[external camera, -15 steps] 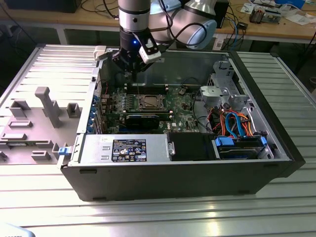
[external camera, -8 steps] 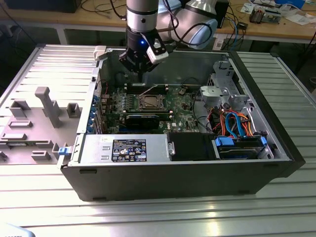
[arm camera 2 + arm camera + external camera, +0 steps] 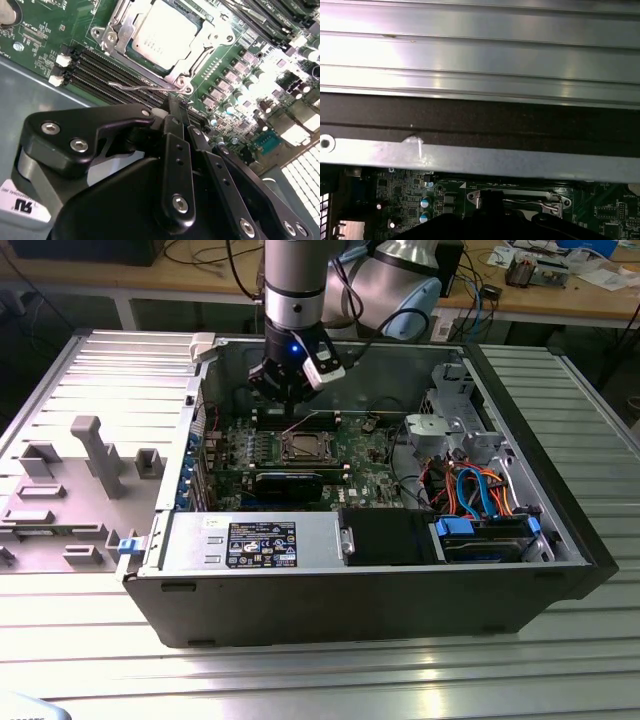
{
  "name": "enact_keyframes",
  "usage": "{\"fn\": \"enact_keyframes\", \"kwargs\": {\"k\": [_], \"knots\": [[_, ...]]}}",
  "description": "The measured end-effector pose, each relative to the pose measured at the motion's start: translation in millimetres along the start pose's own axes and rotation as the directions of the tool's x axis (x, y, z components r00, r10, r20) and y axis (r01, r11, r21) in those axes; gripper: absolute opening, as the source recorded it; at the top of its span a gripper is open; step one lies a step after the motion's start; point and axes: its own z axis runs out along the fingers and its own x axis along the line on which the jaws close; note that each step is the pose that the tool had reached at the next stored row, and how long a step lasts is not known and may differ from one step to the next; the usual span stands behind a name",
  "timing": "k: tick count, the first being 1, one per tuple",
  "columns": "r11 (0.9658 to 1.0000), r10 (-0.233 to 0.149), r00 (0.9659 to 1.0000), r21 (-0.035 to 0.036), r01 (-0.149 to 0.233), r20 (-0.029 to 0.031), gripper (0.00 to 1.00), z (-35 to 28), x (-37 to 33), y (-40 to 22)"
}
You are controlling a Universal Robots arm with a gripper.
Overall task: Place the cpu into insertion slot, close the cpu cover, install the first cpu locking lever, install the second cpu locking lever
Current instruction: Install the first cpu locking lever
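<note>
Cpu (image 3: 161,34) seated in insertion slot (image 3: 131,56), dull silver top up, cpu cover (image 3: 212,31) closed flat around it. Fingers (image 3: 176,121) drawn together, tips nearly meeting just beside a thin wire locking lever (image 3: 134,86) along the socket edge; contact with the lever unclear. Gripper (image 3: 288,390) pointed down inside the open computer case (image 3: 560,540), hanging above the motherboard (image 3: 360,455) near the socket's rear edge.
</note>
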Motion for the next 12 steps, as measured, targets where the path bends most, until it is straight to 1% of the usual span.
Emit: {"fn": "enact_keyframes", "kwargs": {"k": [6,10,12], "knots": [[1.0000,0.000,1.0000,0.0000,0.000,-0.0001,0.11,6.6,-1.6,0.6],[1.0000,0.000,1.0000,-0.0001,0.000,0.0000,0.11,9.1,-2.5,3.8],[1.0000,0.000,1.0000,-0.0004,0.000,0.0000,0.11,10.3,-2.7,4.4]]}}
